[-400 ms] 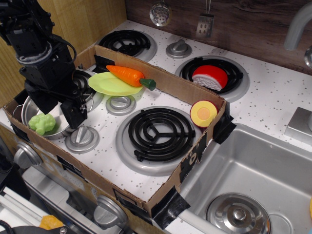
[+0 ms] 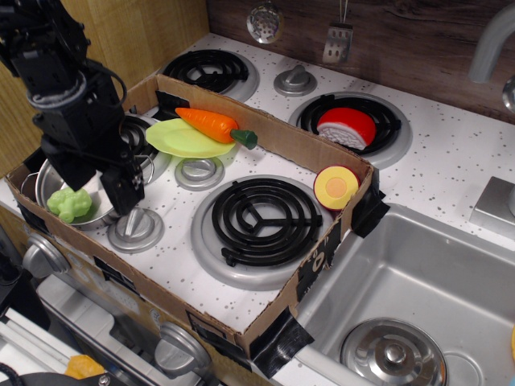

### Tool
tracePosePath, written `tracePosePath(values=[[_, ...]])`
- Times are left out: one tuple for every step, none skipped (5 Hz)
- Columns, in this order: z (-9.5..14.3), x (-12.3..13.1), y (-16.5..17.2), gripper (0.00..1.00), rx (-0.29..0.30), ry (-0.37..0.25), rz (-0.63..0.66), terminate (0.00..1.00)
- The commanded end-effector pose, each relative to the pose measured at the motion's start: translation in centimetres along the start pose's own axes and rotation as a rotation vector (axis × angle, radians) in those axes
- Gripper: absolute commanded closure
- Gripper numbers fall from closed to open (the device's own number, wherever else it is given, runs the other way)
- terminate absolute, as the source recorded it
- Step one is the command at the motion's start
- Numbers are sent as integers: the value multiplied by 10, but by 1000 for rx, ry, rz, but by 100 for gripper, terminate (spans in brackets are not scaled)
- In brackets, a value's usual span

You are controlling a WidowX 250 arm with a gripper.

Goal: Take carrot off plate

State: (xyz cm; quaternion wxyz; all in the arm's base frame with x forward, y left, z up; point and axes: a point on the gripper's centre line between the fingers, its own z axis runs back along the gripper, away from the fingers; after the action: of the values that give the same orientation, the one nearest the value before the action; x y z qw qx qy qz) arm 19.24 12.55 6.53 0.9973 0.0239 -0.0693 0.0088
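The orange toy carrot with a dark green stem end lies on the thin yellow-green plate, near the back wall of the cardboard box. Its stem end sticks out past the plate's right edge. My black gripper hangs at the left, over the steel pot, well apart from the carrot and plate. Only one dark finger shows clearly, but the jaws are open. Nothing shows held in it.
A lumpy light-green toy vegetable sits in the pot. A cardboard box wall rings the stove burners. A red-and-yellow half fruit leans in the box's right corner. A red-white toy sits on the back burner. A sink lies right.
The gripper and arm have stayed in place. The carrot and plate have not moved.
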Motion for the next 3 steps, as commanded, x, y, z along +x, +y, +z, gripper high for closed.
tracePosePath(values=[[20,27,-4,0,117,-23,179,0],[24,39,-5,0,172,-14,323,0],[15,63,3,0,215,-40,548,0]])
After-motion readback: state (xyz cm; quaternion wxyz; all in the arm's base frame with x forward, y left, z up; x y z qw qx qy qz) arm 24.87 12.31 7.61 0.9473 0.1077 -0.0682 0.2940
